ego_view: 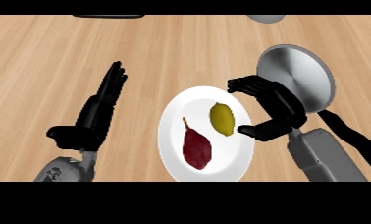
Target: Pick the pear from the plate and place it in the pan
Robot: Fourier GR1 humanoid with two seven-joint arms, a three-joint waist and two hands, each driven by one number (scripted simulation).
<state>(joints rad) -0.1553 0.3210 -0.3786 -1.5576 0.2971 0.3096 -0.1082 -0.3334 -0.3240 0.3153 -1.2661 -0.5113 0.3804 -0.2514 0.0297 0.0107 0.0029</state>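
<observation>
Hovering at the white plate's (174,120) right rim, right hand (279,107) fingers curled, holding nothing, beside yellow lemon (223,118); pan (297,75) upper right; left hand (98,110) open, lower left.

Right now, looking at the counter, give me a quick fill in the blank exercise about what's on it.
1. The white plate holds a yellow lemon and a dark red ____.
2. The right hand, fingers curled, hovers between the lemon and the ____.
3. The left hand rests open to the ____ of the plate.

Missing words: pear; pan; left
</observation>
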